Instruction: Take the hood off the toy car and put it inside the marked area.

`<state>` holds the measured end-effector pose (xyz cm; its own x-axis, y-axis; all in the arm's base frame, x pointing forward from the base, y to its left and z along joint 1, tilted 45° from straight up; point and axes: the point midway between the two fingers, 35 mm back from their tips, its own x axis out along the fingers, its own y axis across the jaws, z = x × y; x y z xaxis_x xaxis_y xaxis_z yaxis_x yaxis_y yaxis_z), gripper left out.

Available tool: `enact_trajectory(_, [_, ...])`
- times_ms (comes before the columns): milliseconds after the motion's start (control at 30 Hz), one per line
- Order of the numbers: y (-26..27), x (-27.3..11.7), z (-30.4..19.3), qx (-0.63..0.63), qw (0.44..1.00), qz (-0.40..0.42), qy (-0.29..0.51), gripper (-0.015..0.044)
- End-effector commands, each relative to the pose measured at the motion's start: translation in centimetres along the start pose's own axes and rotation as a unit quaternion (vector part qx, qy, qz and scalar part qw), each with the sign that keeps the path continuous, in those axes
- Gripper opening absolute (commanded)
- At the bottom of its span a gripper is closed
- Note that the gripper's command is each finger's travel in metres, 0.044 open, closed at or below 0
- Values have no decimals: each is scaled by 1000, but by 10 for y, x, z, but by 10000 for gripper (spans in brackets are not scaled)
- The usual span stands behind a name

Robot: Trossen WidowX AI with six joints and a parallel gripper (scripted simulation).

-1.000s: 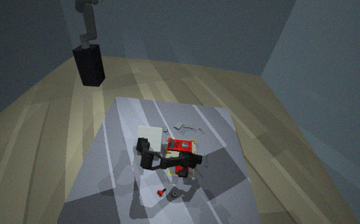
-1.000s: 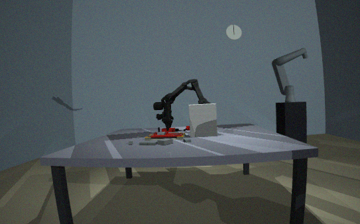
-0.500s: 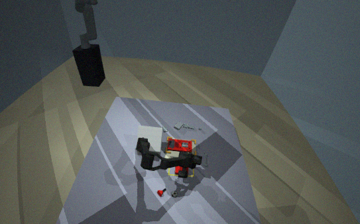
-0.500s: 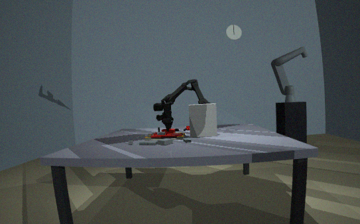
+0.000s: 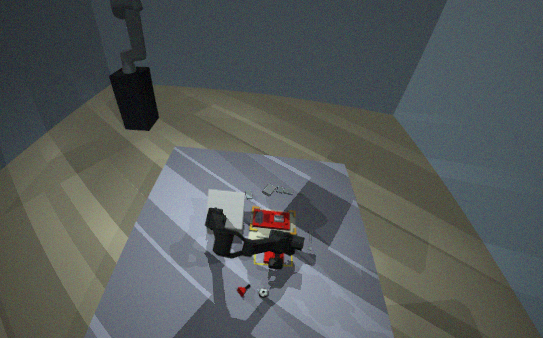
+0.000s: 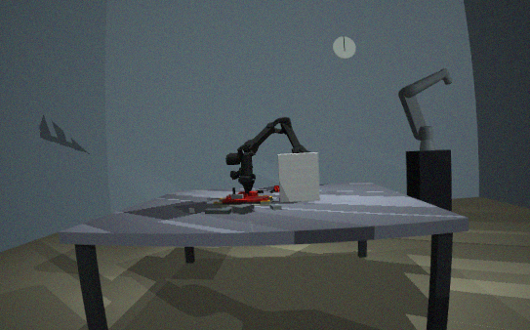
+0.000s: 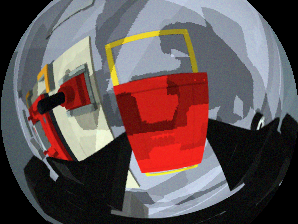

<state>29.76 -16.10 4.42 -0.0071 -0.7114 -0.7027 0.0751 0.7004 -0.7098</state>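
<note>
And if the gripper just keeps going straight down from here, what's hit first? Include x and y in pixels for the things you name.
The gripper [image 5: 276, 253] [image 6: 248, 189] [image 7: 168, 128] has the hood [image 5: 267, 259] [image 6: 251, 193] [image 7: 162, 125] in its jaws; that would likely meet the table [image 5: 171, 200] [image 6: 362, 215] [image 7: 150, 55] first, within the yellow outline [image 5: 292, 259] [image 7: 112, 65]. Remaining gap unclear.
</note>
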Motion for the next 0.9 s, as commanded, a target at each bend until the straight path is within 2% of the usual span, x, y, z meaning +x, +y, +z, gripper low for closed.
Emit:
enact_trajectory(0, [1,2,0,-3,1000,2,0,0])
enact_trajectory(567, [0,0,0,0,1000,0,0,440])
enact_trajectory(700, [1,-15,2,0,1000,2,0,440])
enact_trajectory(867, [1,-63,1,0,1000,2,0,440])
